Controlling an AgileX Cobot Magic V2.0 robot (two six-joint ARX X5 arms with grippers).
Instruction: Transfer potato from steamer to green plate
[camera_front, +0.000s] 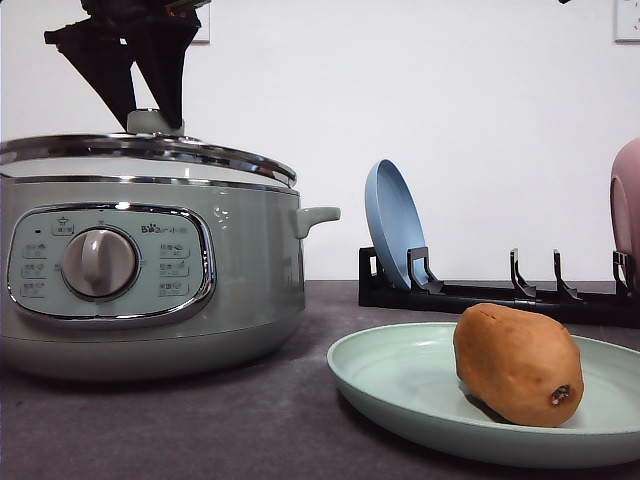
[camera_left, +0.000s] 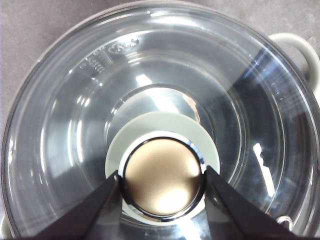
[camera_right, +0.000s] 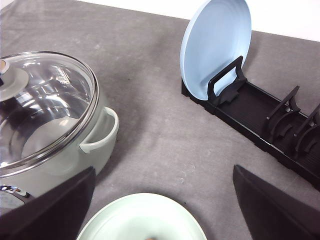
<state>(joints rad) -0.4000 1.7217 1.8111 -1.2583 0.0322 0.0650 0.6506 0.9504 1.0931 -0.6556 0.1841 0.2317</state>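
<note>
The orange-brown potato (camera_front: 518, 364) lies on the pale green plate (camera_front: 400, 385) at the front right of the table. To the left stands the steamer (camera_front: 240, 270) with its glass lid (camera_left: 75, 125) held just above it. My left gripper (camera_front: 155, 105) comes down from above, and its fingers (camera_left: 102, 202) press against both sides of the lid's bronze knob (camera_left: 162, 180). In the right wrist view my right gripper (camera_right: 164, 170) hangs open above the green plate (camera_right: 142, 217), with nothing between its wide-spread fingers (camera_right: 55, 200).
A black dish rack (camera_front: 480, 295) stands behind the plate, with a blue plate (camera_front: 393, 222) upright in it. A pink dish (camera_front: 627, 210) shows at the right edge. The steamer's side handle (camera_right: 102, 132) juts out toward the rack.
</note>
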